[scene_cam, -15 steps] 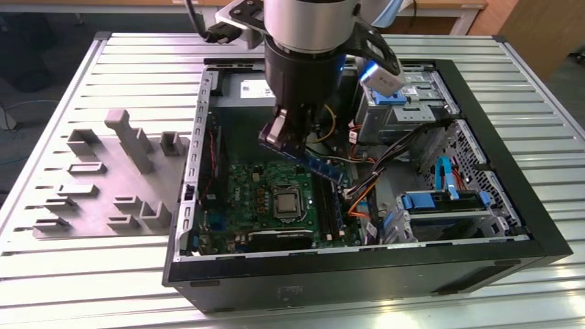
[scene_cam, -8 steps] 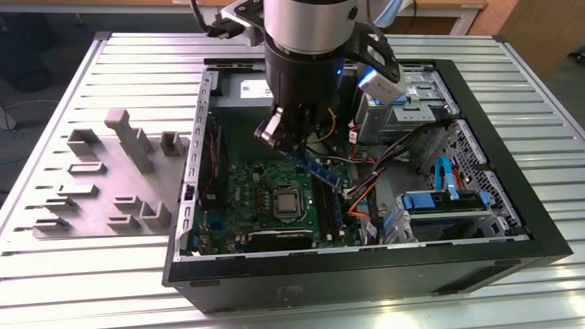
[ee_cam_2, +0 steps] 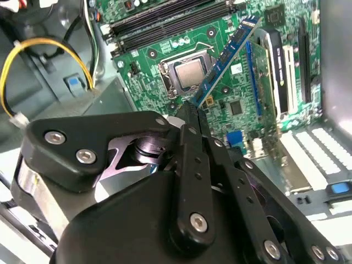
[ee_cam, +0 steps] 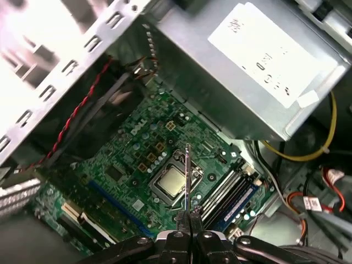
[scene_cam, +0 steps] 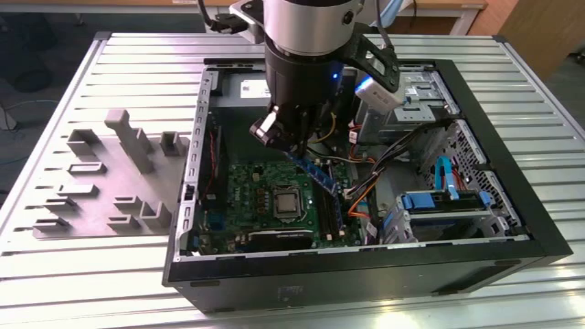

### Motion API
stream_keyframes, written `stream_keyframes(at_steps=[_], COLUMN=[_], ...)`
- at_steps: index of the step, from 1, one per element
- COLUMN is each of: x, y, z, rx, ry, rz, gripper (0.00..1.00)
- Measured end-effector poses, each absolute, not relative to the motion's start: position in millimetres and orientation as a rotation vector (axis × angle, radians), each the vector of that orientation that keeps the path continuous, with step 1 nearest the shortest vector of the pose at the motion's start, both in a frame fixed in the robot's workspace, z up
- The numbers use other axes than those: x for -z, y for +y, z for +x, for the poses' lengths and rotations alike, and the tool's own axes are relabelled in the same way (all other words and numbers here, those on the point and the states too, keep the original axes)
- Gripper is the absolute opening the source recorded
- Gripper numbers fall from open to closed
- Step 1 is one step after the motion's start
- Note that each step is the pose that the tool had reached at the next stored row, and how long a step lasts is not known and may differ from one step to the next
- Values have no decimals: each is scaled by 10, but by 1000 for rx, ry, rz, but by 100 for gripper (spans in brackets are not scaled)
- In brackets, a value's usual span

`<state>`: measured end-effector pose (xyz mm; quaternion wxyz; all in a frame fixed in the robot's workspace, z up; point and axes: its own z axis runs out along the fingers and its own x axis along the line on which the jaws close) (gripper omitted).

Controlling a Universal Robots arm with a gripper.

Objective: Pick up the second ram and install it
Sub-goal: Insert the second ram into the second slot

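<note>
A slatted metal bench (scene_cam: pixel 92 274) carries an open computer case (scene_cam: pixel 366 277) at the centre of the exterior view. Over its green motherboard (scene_cam: pixel 242 188), the tool (ee_cam_2: pixel 190 110) is clamped tight on one end of the second ram (ee_cam_2: pixel 228 58), which hangs tilted near the processor socket (ee_cam_2: pixel 188 74).

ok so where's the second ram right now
The fingers hold the second ram tilted above the motherboard; in the exterior view it is just to the exterior view's right of the cpu socket.
</note>
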<state>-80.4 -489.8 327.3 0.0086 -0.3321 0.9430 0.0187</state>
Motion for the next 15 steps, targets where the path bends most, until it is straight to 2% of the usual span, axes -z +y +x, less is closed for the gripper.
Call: stream_keyframes(at_steps=[15], x=[-3243], y=[-4898], z=[-804], rx=[-54], ry=[3055], rz=[-627], gripper=[13])
